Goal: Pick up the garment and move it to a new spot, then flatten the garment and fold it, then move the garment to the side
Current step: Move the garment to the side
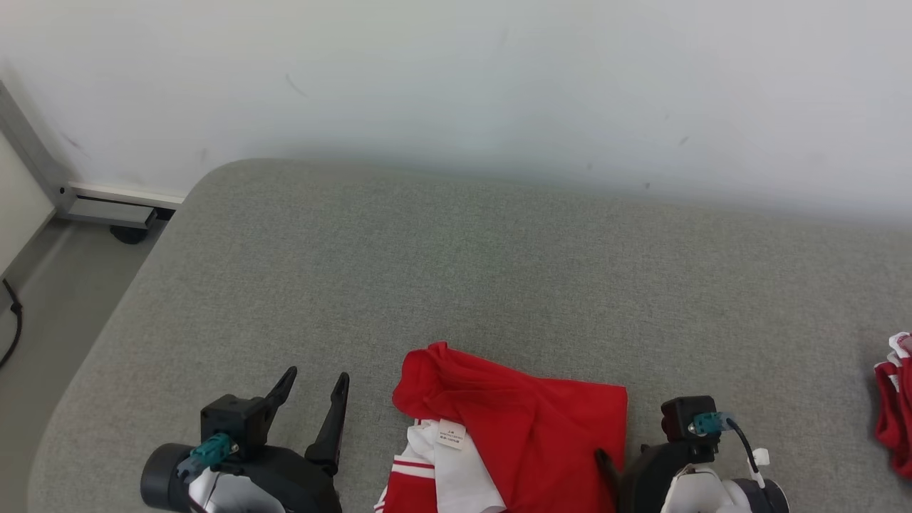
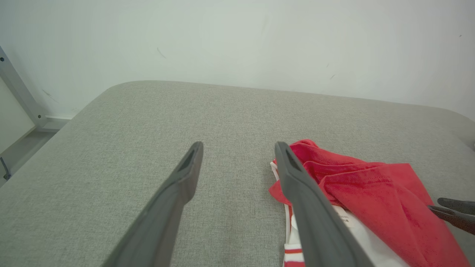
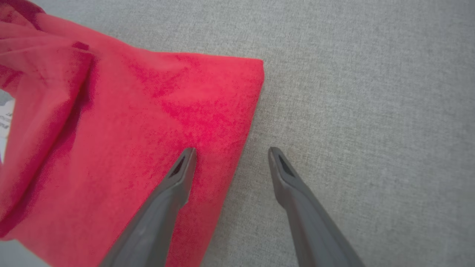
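Grey cushion (image 1: 456,271) bears a red garment (image 1: 541,427), label (image 1: 451,433) unreadable (perhaps blurred); left gripper (image 1: 315,377) and right gripper (image 3: 231,155) jaws apart.

Grey padded surface (image 1: 456,271), red garment (image 1: 541,420), red cloth (image 1: 894,417)

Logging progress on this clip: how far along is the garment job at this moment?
Looks done: the red garment lies partly folded on the gray surface, one edge straight, though its label shows. In hand: nothing; left pincer and right pincer are open, the right straddling that edge. Left: probably tidying the fold and moving it aside.
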